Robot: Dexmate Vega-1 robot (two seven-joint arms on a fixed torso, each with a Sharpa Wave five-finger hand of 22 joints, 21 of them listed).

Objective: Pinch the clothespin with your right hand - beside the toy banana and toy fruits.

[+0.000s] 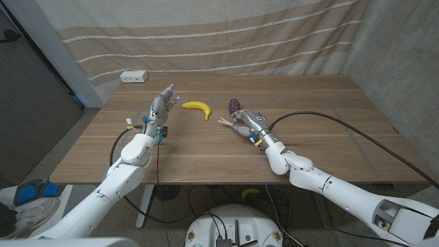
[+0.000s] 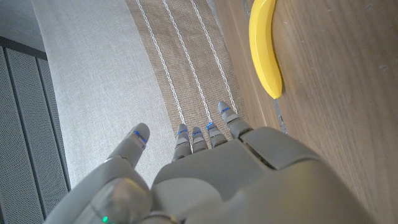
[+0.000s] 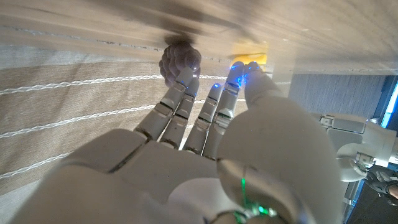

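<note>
A: Right hand state?
B: Reaching mid-table, fingertips at the clothespin; a pinch, can't tell.
A: Progress?
B: Probably squeeze done. Left hand released, idle. Banana, purple toy fruit just beyond.

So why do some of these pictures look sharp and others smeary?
Head view: evenly lit and sharp, with the toy banana crisp on the table. Left wrist view: the left hand is softly out of focus. Right wrist view: the right hand looms large, and the wood beyond its fingertips is smeared.
</note>
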